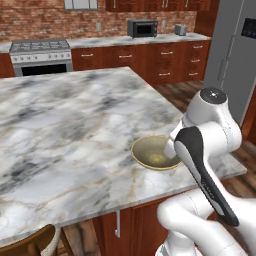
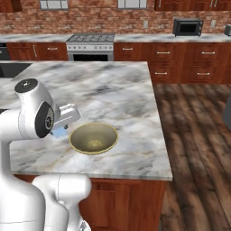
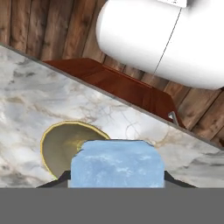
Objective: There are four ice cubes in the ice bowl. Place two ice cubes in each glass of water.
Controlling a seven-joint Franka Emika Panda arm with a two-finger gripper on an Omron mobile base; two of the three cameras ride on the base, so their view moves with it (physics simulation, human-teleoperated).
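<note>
- The hand [image 3: 117, 177] grips an ice cube [image 3: 117, 164] between its fingers.
- Cube hangs just beside the ice bowl [image 2: 94, 138], above the marble bench [image 2: 113, 94].
- The bowl sits near the bench's edge.

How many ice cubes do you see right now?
1. The ice cube is pinched in the gripper, just beside the ice bowl. The bowl looks empty; other cubes may be out of view.

No text, label, brand, number or sign is showing legibly anywhere in these views. The microwave [image 1: 142, 28] is displaying nothing readable on its front, and the dark panel on the refrigerator [image 1: 248, 28] is showing only pale marks too blurred to make out.
</note>
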